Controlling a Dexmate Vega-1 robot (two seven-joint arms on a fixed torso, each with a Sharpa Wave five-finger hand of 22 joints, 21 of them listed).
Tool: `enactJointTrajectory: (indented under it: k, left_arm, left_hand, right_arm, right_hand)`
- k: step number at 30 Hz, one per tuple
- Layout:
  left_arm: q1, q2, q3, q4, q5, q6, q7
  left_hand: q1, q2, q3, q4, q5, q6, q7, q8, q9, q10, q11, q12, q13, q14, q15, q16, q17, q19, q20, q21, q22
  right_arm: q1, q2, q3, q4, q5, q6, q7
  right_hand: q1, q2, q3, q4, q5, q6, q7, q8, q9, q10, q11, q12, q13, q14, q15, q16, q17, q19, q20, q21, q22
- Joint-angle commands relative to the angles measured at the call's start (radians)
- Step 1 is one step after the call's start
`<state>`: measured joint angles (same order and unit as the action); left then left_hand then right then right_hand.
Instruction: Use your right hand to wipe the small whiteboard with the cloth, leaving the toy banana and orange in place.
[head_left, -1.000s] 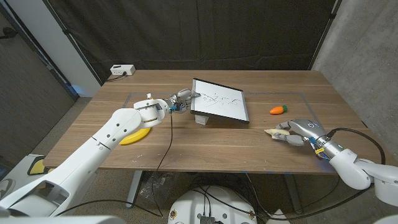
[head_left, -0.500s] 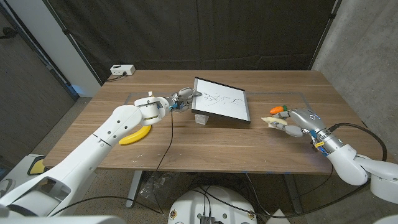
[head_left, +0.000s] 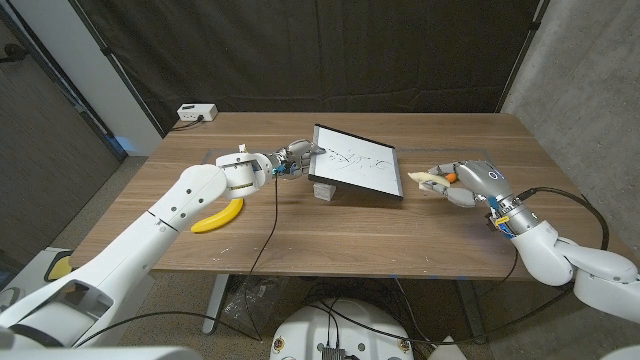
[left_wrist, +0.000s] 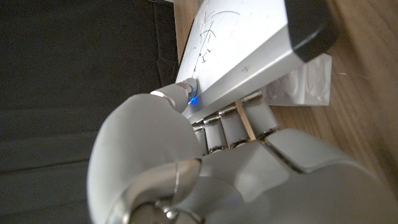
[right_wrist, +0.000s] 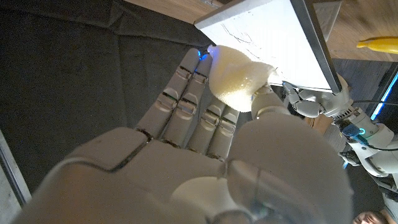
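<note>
Near edge, 8 o'clock side: toy banana (head_left: 219, 216) lies on the wooden table (head_left: 330, 240), just beside the left forearm, untouched.

Right hand (head_left: 468, 181) at 3 o'clock, raised off the table, pinching a pale cloth (head_left: 424, 179) between thumb and fingers; cloth pokes out toward the board. Right wrist view confirms: cream wad of cloth (right_wrist: 235, 77) held at the fingertips, the other fingers (right_wrist: 186, 93) stretched out straight beside it. Cloth is near the board's right edge; can't tell if it touches yet.

Small orange toy (head_left: 452, 176) sits just behind the right hand, mostly hidden by it.

Centre: small whiteboard (head_left: 356, 171) stands tilted on a small pale prop (head_left: 322, 190), scribbles still on its face.

Left hand (head_left: 292, 159) at the board's left edge, 10 o'clock from centre. Left wrist view: fingers (left_wrist: 231, 121) curl under the whiteboard (left_wrist: 249, 43) frame, thumb on the upper face, so it grips that edge.

Far left, 11 o'clock: white power strip (head_left: 196, 113) by the table's back corner.
</note>
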<state>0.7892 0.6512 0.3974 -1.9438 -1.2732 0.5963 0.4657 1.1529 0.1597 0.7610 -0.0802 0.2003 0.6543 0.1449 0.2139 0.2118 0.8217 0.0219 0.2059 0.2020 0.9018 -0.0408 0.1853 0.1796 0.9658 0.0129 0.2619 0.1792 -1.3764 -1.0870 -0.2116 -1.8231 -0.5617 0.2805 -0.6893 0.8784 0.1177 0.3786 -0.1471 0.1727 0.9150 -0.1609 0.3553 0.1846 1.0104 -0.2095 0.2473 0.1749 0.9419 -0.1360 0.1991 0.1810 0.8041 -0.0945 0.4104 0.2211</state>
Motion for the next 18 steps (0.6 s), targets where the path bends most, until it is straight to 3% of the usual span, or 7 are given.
enactJointTrajectory:
  k: [1,18]
  left_arm:
    - [-0.005,0.007,0.005,0.006,-0.005,0.005,-0.031]
    - [-0.003,0.027,-0.004,0.002,-0.01,0.004,-0.074]
  left_hand:
    - [-0.001,0.006,0.019,0.009,0.004,0.042,0.039,-0.006,0.001,0.005,-0.001,-0.003,0.005,0.012,0.001,0.006,0.004,0.007,0.007,0.0,0.003]
    - [-0.005,0.007,0.024,0.008,0.004,0.042,0.039,-0.008,0.001,0.005,0.0,-0.004,0.005,0.013,0.0,0.006,0.004,0.008,0.007,0.0,0.003]
  right_arm:
    - [0.142,0.089,-0.088,0.01,-0.057,0.081,0.052]
    - [0.248,0.116,-0.151,0.017,-0.122,0.112,0.121]
  right_hand:
    - [-0.001,-0.007,0.004,0.005,0.001,0.074,-0.061,-0.007,0.005,0.009,-0.006,-0.004,0.004,-0.025,-0.063,-0.011,0.002,-0.017,-0.049,0.003,0.006]
    - [-0.011,-0.011,-0.002,0.009,0.001,0.078,-0.062,-0.017,0.005,0.011,-0.009,-0.014,0.005,-0.068,-0.051,-0.023,0.004,-0.049,-0.037,-0.002,0.007]
